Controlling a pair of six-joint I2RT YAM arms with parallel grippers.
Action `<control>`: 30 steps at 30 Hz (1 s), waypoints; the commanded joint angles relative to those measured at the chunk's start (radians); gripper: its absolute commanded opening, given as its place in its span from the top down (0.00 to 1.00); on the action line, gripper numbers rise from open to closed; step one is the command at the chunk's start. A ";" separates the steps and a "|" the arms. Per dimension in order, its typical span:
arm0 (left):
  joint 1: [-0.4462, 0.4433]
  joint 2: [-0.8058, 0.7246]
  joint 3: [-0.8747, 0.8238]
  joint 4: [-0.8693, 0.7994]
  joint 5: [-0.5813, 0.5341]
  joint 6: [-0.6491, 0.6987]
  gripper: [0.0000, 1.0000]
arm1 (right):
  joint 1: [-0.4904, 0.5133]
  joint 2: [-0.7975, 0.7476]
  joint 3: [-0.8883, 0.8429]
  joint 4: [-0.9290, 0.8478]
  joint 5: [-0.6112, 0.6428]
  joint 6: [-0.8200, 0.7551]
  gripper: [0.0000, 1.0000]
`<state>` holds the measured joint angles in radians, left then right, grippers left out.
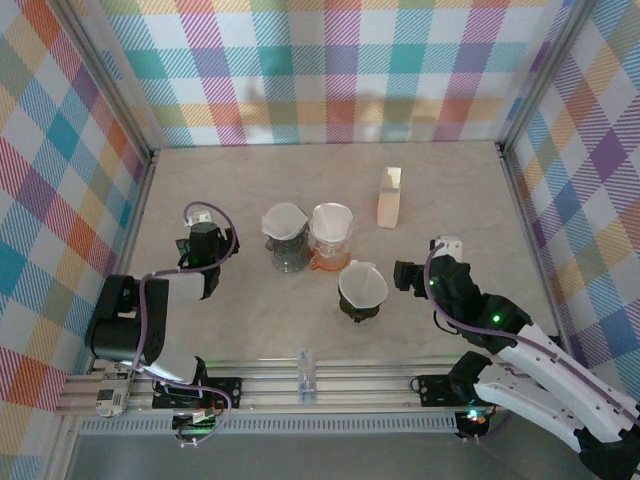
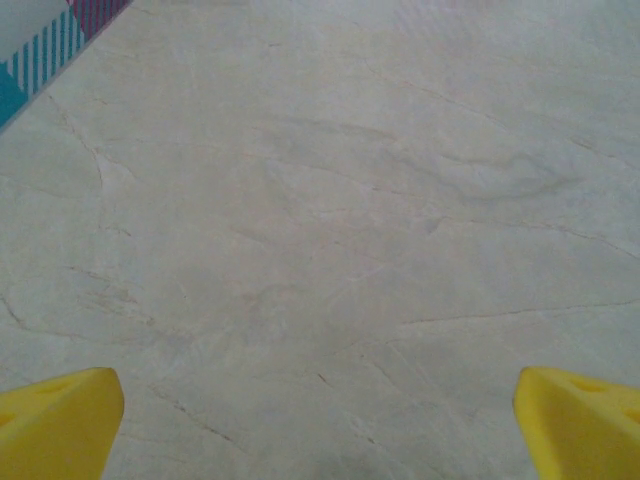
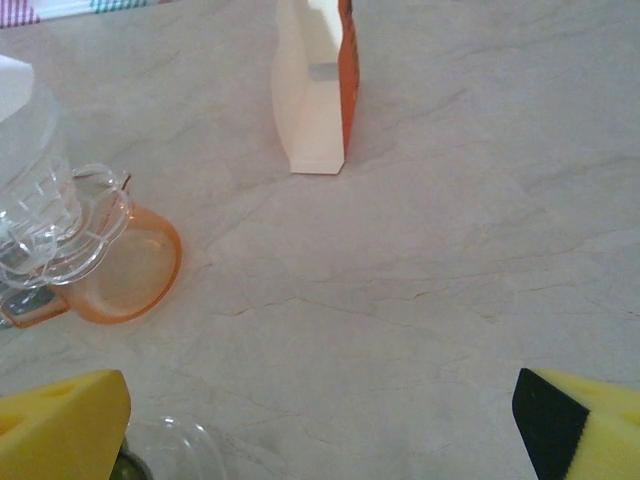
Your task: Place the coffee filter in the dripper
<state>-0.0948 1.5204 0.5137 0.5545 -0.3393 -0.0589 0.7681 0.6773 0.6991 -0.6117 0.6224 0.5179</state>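
on table (image 1: 250, 330), white filter (image 1: 284, 220) in dark dripper (image 1: 289, 257)

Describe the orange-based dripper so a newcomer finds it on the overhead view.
Start at the middle of the table, where three drippers cluster. The orange-based dripper is the right one of the far pair, beside the grey dripper and left of the upright cream box. Only it has an orange base; its neighbours' bases are dark.
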 commanded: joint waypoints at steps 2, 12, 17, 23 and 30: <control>0.014 0.053 -0.128 0.342 0.101 0.045 0.00 | -0.016 0.009 0.006 0.048 0.057 0.011 0.01; 0.000 0.039 -0.109 0.275 0.060 0.044 0.00 | -0.181 0.083 -0.038 0.306 0.080 -0.175 0.01; 0.000 0.040 -0.108 0.273 0.060 0.044 0.00 | -0.342 0.184 -0.058 0.471 0.071 -0.323 0.01; 0.000 0.040 -0.108 0.273 0.060 0.045 0.00 | -0.548 0.407 -0.118 0.741 -0.114 -0.424 0.01; 0.000 0.039 -0.108 0.272 0.059 0.044 0.00 | -0.621 0.628 -0.215 1.099 -0.231 -0.496 0.01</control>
<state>-0.0902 1.5608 0.4015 0.7925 -0.2798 -0.0307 0.1661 1.2720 0.4999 0.2535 0.4801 0.0757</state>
